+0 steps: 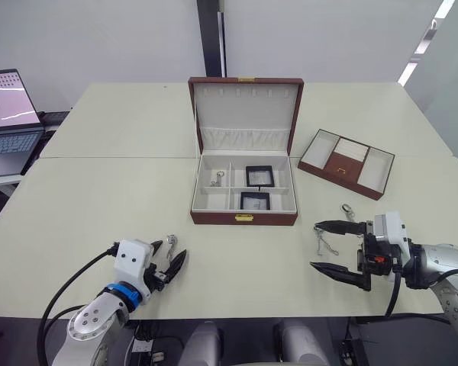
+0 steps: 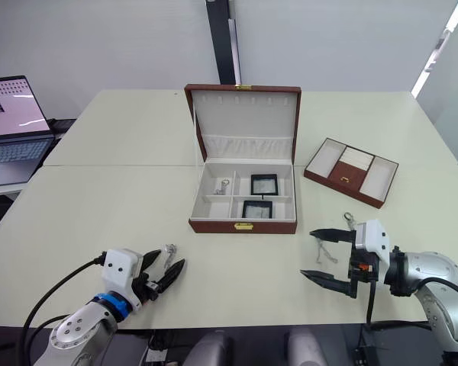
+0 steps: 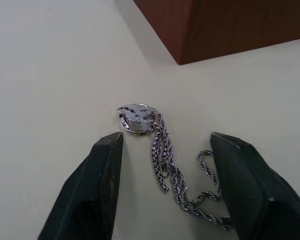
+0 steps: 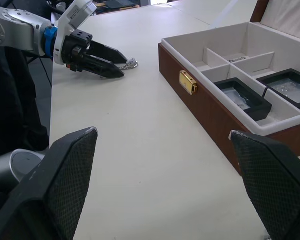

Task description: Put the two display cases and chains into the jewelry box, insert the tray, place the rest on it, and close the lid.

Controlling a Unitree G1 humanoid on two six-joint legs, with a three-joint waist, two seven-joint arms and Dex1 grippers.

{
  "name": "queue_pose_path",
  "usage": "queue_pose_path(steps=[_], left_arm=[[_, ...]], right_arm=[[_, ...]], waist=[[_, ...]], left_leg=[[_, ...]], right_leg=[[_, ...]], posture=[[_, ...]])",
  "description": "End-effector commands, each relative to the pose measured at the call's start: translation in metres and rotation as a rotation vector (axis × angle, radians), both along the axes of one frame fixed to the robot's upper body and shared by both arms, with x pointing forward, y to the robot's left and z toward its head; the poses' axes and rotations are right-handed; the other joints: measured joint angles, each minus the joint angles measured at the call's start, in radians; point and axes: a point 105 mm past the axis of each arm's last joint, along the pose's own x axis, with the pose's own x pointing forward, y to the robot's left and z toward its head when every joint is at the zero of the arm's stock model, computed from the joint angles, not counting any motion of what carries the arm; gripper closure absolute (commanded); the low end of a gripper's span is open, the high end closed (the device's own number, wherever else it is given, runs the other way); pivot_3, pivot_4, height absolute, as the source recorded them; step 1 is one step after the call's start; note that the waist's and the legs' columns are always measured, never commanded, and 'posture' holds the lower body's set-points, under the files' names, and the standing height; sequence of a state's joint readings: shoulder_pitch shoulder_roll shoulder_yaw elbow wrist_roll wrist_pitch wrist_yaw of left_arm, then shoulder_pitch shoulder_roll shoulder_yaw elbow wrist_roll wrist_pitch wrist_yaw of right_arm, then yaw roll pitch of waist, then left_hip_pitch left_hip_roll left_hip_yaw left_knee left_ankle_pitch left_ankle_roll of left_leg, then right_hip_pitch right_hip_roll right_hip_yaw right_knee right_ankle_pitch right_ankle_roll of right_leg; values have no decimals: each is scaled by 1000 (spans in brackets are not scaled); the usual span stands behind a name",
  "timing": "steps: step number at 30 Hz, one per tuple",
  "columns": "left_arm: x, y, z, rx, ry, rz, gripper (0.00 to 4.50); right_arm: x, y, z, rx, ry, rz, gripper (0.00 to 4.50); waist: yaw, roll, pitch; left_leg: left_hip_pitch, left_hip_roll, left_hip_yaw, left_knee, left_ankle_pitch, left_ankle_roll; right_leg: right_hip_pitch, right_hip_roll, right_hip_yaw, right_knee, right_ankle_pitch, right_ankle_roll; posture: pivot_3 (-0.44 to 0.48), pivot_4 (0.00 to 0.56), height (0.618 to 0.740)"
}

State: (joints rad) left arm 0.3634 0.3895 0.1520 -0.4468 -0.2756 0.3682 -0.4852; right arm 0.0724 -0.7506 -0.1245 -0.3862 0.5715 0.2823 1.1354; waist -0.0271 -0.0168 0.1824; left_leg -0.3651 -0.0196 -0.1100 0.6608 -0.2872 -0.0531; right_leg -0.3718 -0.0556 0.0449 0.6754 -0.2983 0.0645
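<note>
Left gripper [image 1: 172, 257] jaws spread wide, low over the table [image 1: 99, 198], straddling a silver chain [image 3: 162, 160] with a round pendant [image 3: 136, 120]; fingers not touching it. Pendant has tiny engraving on the rim, too small to read. Corner of the jewelry box [image 1: 244, 217] sits just beyond this chain in the left wrist view, nothing between.

Right gripper [image 1: 337, 248] jaws also wide, holding nothing, hovering near the front right of the table. A second chain [image 1: 325, 242] lies on the table between its fingers in the head view; a small ring piece [image 1: 348, 210] lies just past the upper finger.

Box is open at table centre, lid [image 1: 245, 114] standing upright, gold clasp [image 1: 244, 218] on the front wall. Both display cases [image 1: 259, 176] [image 1: 255, 200] already lie in the right-hand compartments, one behind the other. A third chain [image 1: 217, 178] lies in the rear left compartment.

Tray [image 1: 347, 162] sits on the table right of the box, apart from it, angled, with nothing in it.

Open laptop [image 1: 8, 114] at the far left, screen lit, text unreadable. No readable brands.
</note>
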Motion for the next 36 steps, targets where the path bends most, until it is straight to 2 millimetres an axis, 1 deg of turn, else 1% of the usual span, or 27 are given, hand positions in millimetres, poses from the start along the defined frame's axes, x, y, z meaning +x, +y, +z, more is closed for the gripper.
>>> queue_pose_path(steps=[1, 6, 7, 14, 16, 18, 21, 26, 30, 33, 36], left_arm=[[-5, -3, -6, -5, 41, -14, 2698], [-3, -1, -5, -6, 37, -10, 4263], [-3, 0, -4, -4, 34, -10, 4488], [0, 2, -2, -4, 20, -1, 4488], [4, 0, 8, -32, -25, -2, 4488], [7, -1, 23, -69, -85, -1, 4488], [10, -3, 34, -93, -123, -5, 4488], [14, -10, 56, -137, -185, -31, 4488], [19, -13, 70, -161, -222, -32, 4488], [26, -17, 89, -193, -279, -40, 4488], [31, -22, 101, -201, -309, -59, 4488]], right_arm=[[0, 0, 7, 12, -28, 3, 0], [0, 0, 5, 13, -25, -1, 0], [0, 0, 5, 14, -25, -3, 0], [2, -5, 3, 9, -29, -16, 0], [3, -5, 4, 9, -31, -16, 0], [4, -6, 5, 11, -36, -17, 0], [6, -7, 8, 17, -50, -25, 0], [16, -10, 23, 35, -95, -50, 0], [17, -10, 28, 36, -110, -50, 0], [20, -11, 31, 40, -122, -62, 0], [22, -12, 32, 42, -130, -72, 0]], waist=[[0, 0, 0], [0, 0, 0], [0, 0, 0], [0, 0, 0], [0, 0, 0], [0, 0, 0], [0, -1, 0], [0, -1, 1], [1, -1, 1], [1, -1, 1], [1, -1, 1]], left_leg=[[0, 0, 0, 0, 0, 0], [0, 0, 0, 0, 0, 0], [0, 0, 0, 0, 0, 0], [0, 0, 0, 0, 0, 0], [0, 0, 0, 0, 0, 0], [0, 0, 0, 0, 0, 0], [0, 0, 0, 0, 0, 0], [0, 0, 0, 0, 0, 0], [-1, 0, -1, 0, 0, 0], [-1, 0, -1, 0, 0, 0], [-1, 0, -1, 0, 0, 0]], right_leg=[[0, 0, 0, 0, 0, 0], [0, 0, 0, 0, 0, 0], [0, 0, 0, 0, 0, 0], [0, 0, 0, 0, 0, 0], [0, 0, 0, 0, 0, 0], [0, 0, 0, 0, 0, 0], [0, 0, 0, 0, 0, 0], [0, 0, 0, -1, 0, 0], [0, 0, -1, -1, 0, 0], [0, 0, -1, -1, 0, 0], [0, 0, -1, -1, 0, 0]], posture=[[0, 150, 740], [0, 150, 740], [0, 150, 740], [0, 150, 740], [0, 150, 740], [0, 150, 740], [0, 150, 740], [0, 150, 740], [0, 150, 740], [0, 150, 740], [0, 150, 740]])
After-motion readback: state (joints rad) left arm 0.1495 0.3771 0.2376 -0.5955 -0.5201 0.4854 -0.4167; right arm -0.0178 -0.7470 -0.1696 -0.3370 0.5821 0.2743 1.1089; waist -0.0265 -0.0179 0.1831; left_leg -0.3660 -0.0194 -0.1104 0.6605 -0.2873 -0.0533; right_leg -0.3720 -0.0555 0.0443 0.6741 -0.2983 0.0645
